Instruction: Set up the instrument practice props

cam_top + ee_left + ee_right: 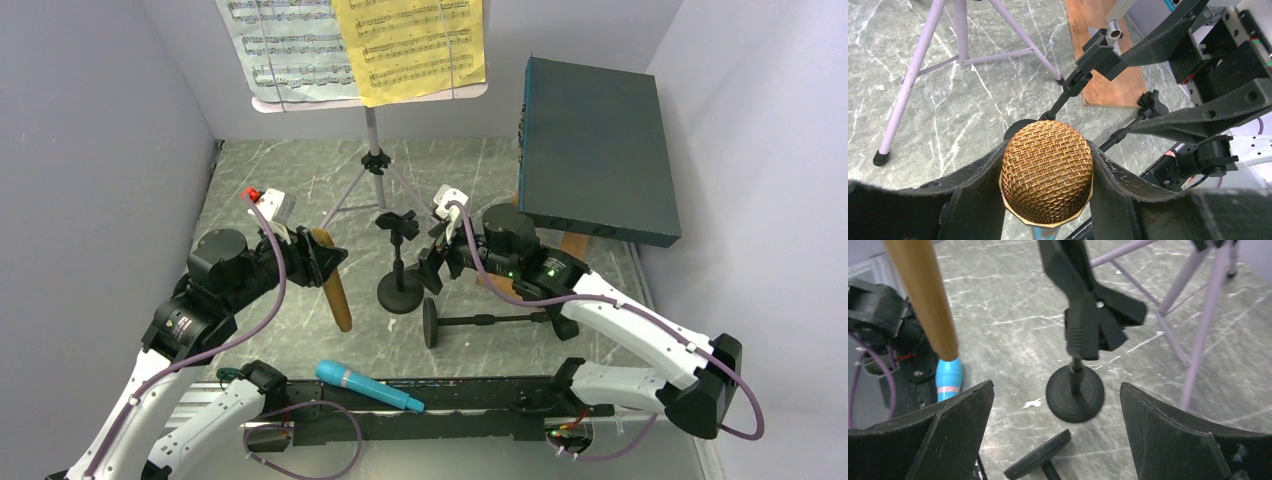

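The pale music desk (300,100) stands at the back on pale lilac tripod legs (372,165), holding a white page (285,45) and a yellow page (410,45). My left gripper (322,250) (1048,146) is shut on the gold microphone (1047,172) at its mesh head, and the handle (340,300) hangs down. One black mic holder (400,290) stands upright, with its clip (1093,315) empty. The other mic holder (490,320) lies on its side. My right gripper (436,266) (1056,385) is open and empty, just right of the upright holder. The blue microphone (368,386) lies by the near rail.
A large dark teal box (600,150) leans at the back right over a brown wooden board (1100,60). Grey walls close in the left, back and right sides. The arms' black mounting rail (470,395) runs along the near edge.
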You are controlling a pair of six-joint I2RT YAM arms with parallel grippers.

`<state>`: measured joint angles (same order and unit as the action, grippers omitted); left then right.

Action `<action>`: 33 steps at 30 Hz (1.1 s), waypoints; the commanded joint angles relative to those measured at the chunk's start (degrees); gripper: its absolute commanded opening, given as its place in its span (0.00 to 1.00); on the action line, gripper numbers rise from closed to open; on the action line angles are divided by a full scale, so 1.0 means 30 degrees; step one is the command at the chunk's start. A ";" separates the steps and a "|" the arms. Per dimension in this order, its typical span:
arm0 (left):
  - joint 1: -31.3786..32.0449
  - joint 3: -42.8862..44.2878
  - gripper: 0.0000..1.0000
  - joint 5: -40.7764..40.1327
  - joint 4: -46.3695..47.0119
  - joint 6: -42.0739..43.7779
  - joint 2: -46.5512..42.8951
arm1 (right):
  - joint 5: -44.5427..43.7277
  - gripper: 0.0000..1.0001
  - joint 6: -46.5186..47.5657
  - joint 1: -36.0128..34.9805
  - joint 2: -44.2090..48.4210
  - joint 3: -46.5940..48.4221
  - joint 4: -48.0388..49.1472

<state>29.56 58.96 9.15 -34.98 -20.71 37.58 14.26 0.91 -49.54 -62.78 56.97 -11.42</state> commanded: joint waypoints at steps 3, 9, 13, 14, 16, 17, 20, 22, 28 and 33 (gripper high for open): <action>0.0010 0.0517 0.00 0.0357 0.0858 0.0392 -0.0176 | -0.2447 0.99 0.1698 0.0319 -0.0130 0.2419 -0.1150; 0.0013 0.0452 0.00 0.1009 0.1203 0.0192 -0.0184 | 0.2721 0.99 0.4505 0.1915 -0.0969 0.2930 0.1060; 0.0019 0.0231 0.00 0.1245 0.1438 -0.0114 -0.0404 | 0.6613 0.99 0.5125 0.3255 -0.1769 0.3312 0.2192; 0.0019 0.0176 0.00 0.1296 0.1451 -0.0196 -0.0454 | 0.7397 0.99 0.5316 0.3434 -0.1988 0.3430 0.2272; 0.0011 0.0127 0.00 0.1398 0.1504 -0.0313 -0.0514 | 0.8499 0.99 0.5453 0.3569 -0.2294 0.3386 0.2837; 0.0018 0.0097 0.00 0.1451 0.1518 -0.0353 -0.0556 | 0.8999 0.99 0.5467 0.3586 -0.2461 0.3399 0.3048; 0.0019 0.0186 0.00 0.1573 0.1525 -0.0375 -0.0538 | 1.0001 0.99 0.5325 0.3593 -0.3086 0.3508 0.3387; 0.0019 0.0344 0.00 0.1630 0.1480 -0.0363 -0.0488 | 0.9965 0.99 0.5291 0.3593 -0.3484 0.3496 0.3519; 0.0018 0.0444 0.00 0.1697 0.1546 -0.0392 -0.0408 | 1.0042 0.98 0.4805 0.3680 -0.3947 0.3187 0.4417; 0.0019 0.0535 0.00 0.1834 0.1880 -0.0486 -0.0187 | 0.9940 0.88 0.4487 0.3769 -0.4302 0.3121 0.4583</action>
<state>29.56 58.94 13.13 -33.54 -21.28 36.40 42.37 15.05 -38.65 -75.18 64.88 -2.11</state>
